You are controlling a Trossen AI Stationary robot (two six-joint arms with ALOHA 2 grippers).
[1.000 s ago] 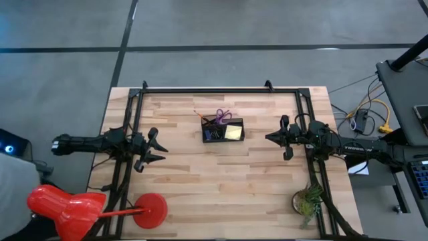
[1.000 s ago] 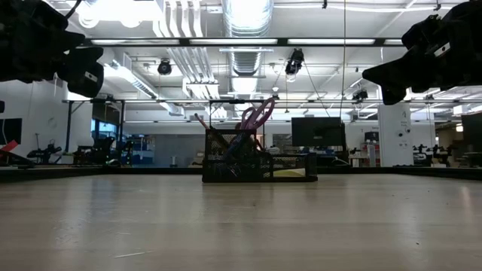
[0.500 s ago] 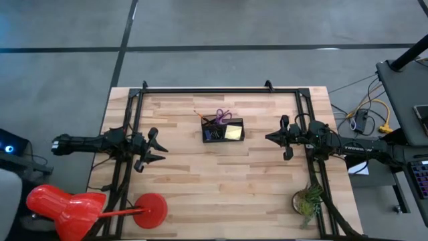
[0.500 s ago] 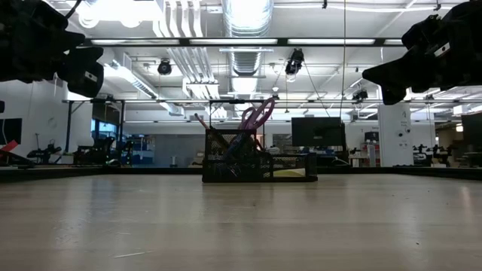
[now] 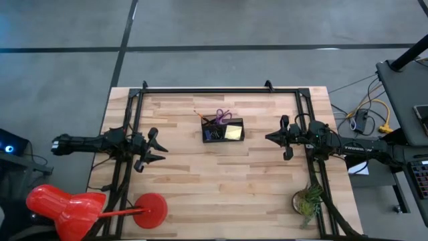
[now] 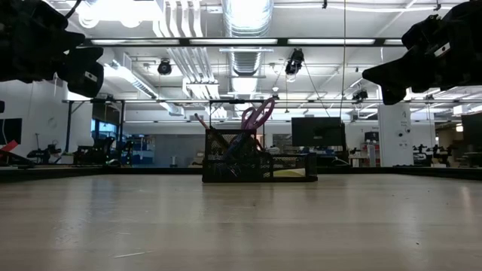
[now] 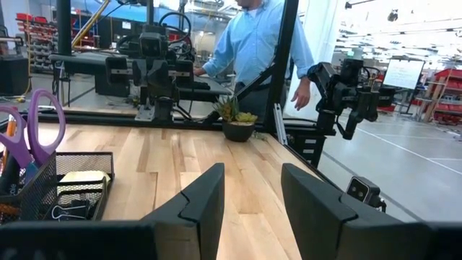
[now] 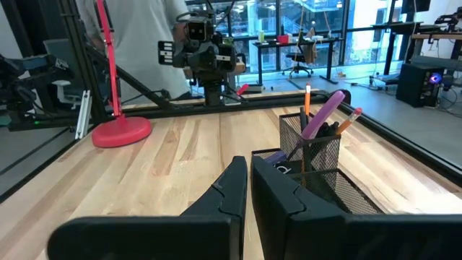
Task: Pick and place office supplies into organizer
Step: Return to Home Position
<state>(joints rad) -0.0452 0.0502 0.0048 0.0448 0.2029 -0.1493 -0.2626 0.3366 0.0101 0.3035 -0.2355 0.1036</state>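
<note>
The black mesh organizer (image 5: 223, 130) stands on its base at the table's middle, toward the far edge. Its taller section holds the purple-handled scissors (image 5: 223, 115), the orange pencil (image 5: 199, 115) and pens, all upright. The lower section holds the yellow sticky-note pad (image 5: 233, 132) and dark clips (image 7: 68, 211). My left gripper (image 5: 160, 147) hovers open over the table's left side, pointing toward the organizer (image 7: 72, 188). My right gripper (image 5: 269, 138) hovers shut over the right side, also pointing at the organizer (image 8: 310, 159). Both are well clear of it.
A red stand (image 5: 150, 209) sits at the near left edge and a small potted plant (image 5: 307, 201) at the near right. Black frame rails (image 5: 221, 90) run along the far edge and both sides. A person in a light blue shirt (image 7: 260, 43) stands beyond the table.
Both arms and the organizer have kept still. A grey shape by the table's near left corner has left the high view.
</note>
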